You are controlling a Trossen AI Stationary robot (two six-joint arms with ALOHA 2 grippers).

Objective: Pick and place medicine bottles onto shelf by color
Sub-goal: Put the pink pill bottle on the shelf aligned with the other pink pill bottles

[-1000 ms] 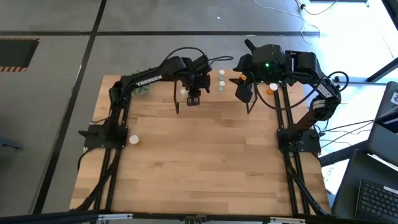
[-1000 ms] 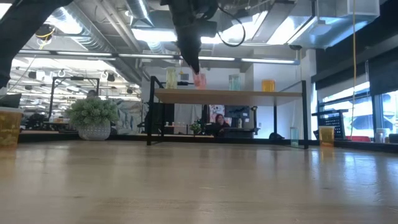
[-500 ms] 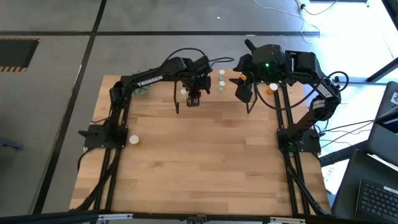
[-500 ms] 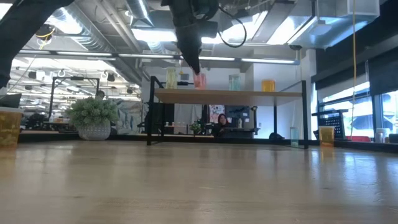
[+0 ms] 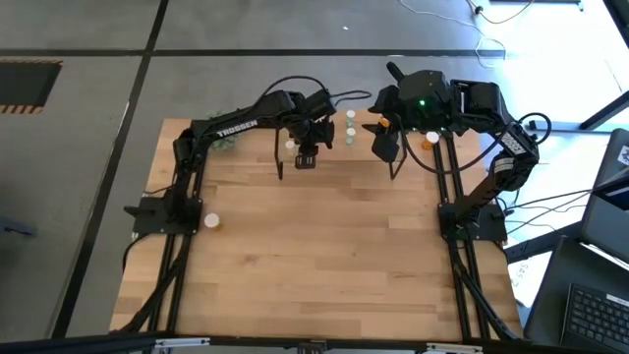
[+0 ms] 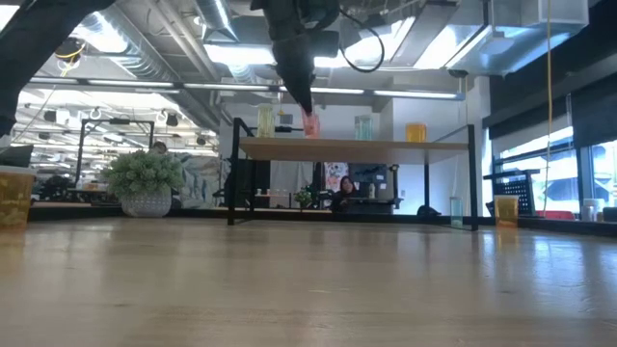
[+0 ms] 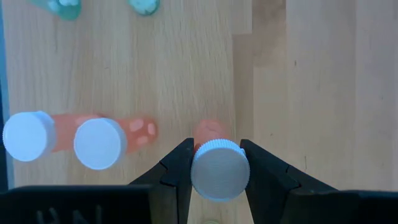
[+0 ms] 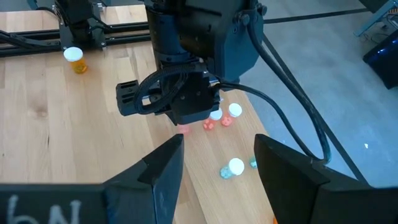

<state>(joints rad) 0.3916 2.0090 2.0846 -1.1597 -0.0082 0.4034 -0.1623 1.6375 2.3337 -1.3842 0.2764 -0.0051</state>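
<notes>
While you survey the counter (image 5: 324, 256), note the shelf (image 6: 355, 146) at its far edge. Your left gripper (image 7: 219, 167) hovers over the shelf, fingers clamped on a pink bottle (image 7: 219, 169) beside two more pink bottles (image 7: 99, 142). Your right gripper (image 8: 214, 163) waits nearby, fingers apart, holding nothing.

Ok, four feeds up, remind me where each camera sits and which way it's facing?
High: above the table, straight down; both arms, left gripper over the shelf.
Low: table height, level toward the shelf; the left arm comes down onto a pink bottle.
Left wrist: looks down past its fingers, shut on the pink bottle.
Right wrist: right gripper open, facing the left arm.
Shared: that pink bottle shows in the low and left wrist views.
</notes>
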